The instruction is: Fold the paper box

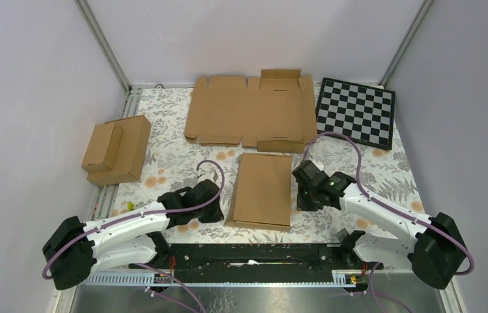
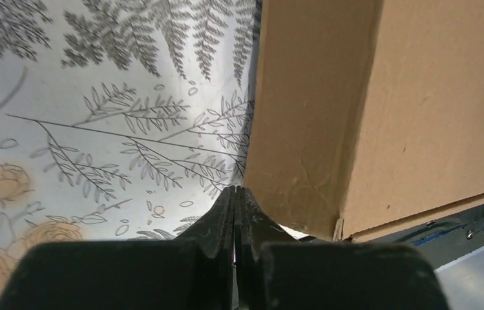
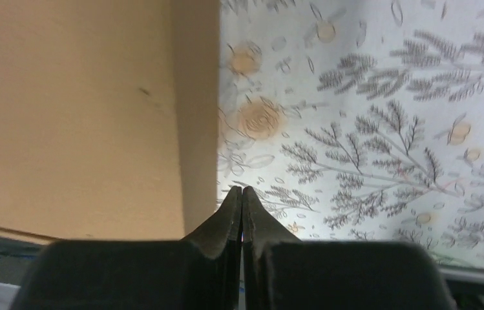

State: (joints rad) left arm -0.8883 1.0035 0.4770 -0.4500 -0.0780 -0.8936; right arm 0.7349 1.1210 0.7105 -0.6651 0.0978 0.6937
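**Both my grippers closed, flanking the brown box**

The plain brown corrugated cardboard mailer box (image 1: 264, 189) lies in the middle of the fern-and-flower printed table cover (image 1: 169, 163), between my two arms, its long sides running from 12 to 6 o'clock. It reads as a shallow rectangular block. The broad top panel lies flat and smooth, with no flap standing up. In my left wrist view the near left corner shows a short side wall meeting the top along a crisp folded edge, with the raw cut edge visible at the corner. In my right wrist view the right side wall drops straight to the cover, in shadow.

My left gripper (image 2: 236, 190) sits at 8 o'clock of the box, fingers pressed together with nothing between them. The tips are just beside the left wall near that corner; I cannot tell whether they touch it. My right gripper (image 3: 242, 189) sits at 3 o'clock of the box, fingers likewise pressed together and empty, the tips just beside the right wall.

At 12 o'clock of the box lies a wider flat brown cardboard blank with notched edges (image 1: 251, 111). A black-and-white checkerboard panel (image 1: 356, 112) is at 1 o'clock, and two joined small brown cardboard boxes (image 1: 117, 150) at 10 o'clock.
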